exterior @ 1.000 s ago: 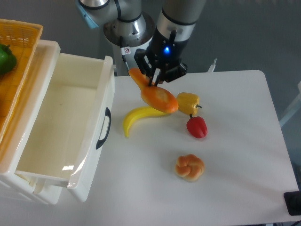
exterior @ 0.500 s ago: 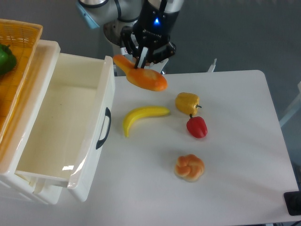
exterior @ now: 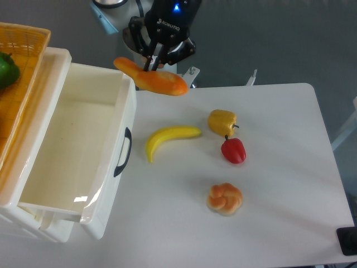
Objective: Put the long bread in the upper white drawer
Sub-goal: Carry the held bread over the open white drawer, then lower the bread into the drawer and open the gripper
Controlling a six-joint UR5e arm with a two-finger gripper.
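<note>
We see the broad white table (exterior: 268, 223) carrying everything, and at its left the large glossy white plastic drawer box (exterior: 78, 162) with deep walls and a black curved handle, standing pulled open. Above its far left edge sits the orange woven basket (exterior: 22, 67) holding a green pepper (exterior: 6, 70).

Compared with half a second ago, the arm has carried the long, slim orange-brown baguette-like loaf (exterior: 159, 81) further left and up: it hung over the table behind the banana then, and now its left tip reaches over the drawer's back right corner, while its right end is still above the table edge. The loaf is in the air, tilted, left end higher.

The black two-finger tool (exterior: 152, 62) is clenched on the loaf, gripping it from above near its middle; the loaf sticks out to both sides below the fingers.

On the table, unmoved, lie the curved yellow banana (exterior: 170, 139), the yellow bell pepper (exterior: 222, 121) touching the red bell pepper (exterior: 234, 150) just in front of it, and the round knotted bun (exterior: 225, 199) nearer the front.
</note>
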